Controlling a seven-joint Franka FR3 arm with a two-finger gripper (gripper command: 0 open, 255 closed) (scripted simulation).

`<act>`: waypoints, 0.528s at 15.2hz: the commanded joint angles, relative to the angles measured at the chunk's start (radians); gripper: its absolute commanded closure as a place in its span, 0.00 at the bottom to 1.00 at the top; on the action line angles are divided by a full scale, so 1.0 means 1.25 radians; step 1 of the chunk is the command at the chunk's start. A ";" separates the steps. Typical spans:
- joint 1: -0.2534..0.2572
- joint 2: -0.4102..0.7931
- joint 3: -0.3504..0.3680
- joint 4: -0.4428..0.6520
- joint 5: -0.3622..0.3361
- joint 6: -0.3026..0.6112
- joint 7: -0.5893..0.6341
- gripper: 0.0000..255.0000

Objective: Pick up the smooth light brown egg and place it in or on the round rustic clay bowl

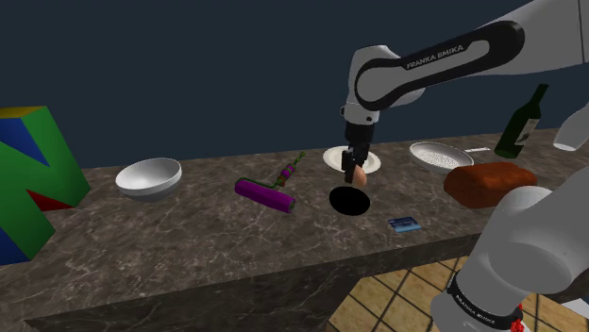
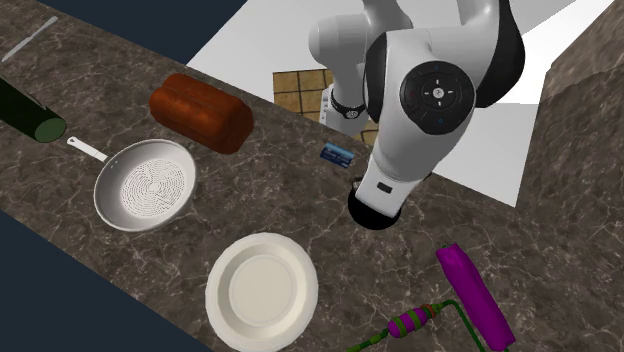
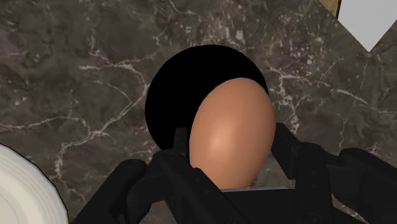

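A smooth light brown egg (image 3: 233, 137) sits clasped between my black fingers (image 3: 181, 145); my gripper (image 3: 232, 156) is shut on it. In the shoulder view the gripper (image 1: 357, 174) hangs with the egg (image 1: 359, 176) a little above the dark marble counter (image 1: 189, 236). Directly beneath the egg lies a round, pure black bowl-like disc (image 3: 172, 89), also seen as the black disc (image 1: 350, 201) and, partly hidden under the arm, the black disc (image 2: 372, 214). A plain white-grey round bowl (image 1: 148, 177) stands far off toward the shoulder view's left.
Near the disc are a white plate (image 1: 368, 161) (image 2: 262, 292), a purple roller (image 1: 265, 195) (image 2: 474, 295) and a small blue card (image 1: 404, 224). A frying pan (image 1: 441, 154), brown loaf (image 1: 489, 181) and green bottle (image 1: 522, 124) stand toward the shoulder view's right. A large coloured block (image 1: 28, 179) occupies the left end.
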 commanded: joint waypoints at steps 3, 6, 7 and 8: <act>0.004 0.019 0.003 -0.027 0.005 0.047 0.001 1.00; 0.004 0.035 0.002 -0.048 0.007 0.084 -0.003 1.00; 0.005 0.040 0.002 -0.055 0.008 0.096 -0.004 1.00; 0.005 0.046 0.002 -0.061 0.009 0.108 -0.005 1.00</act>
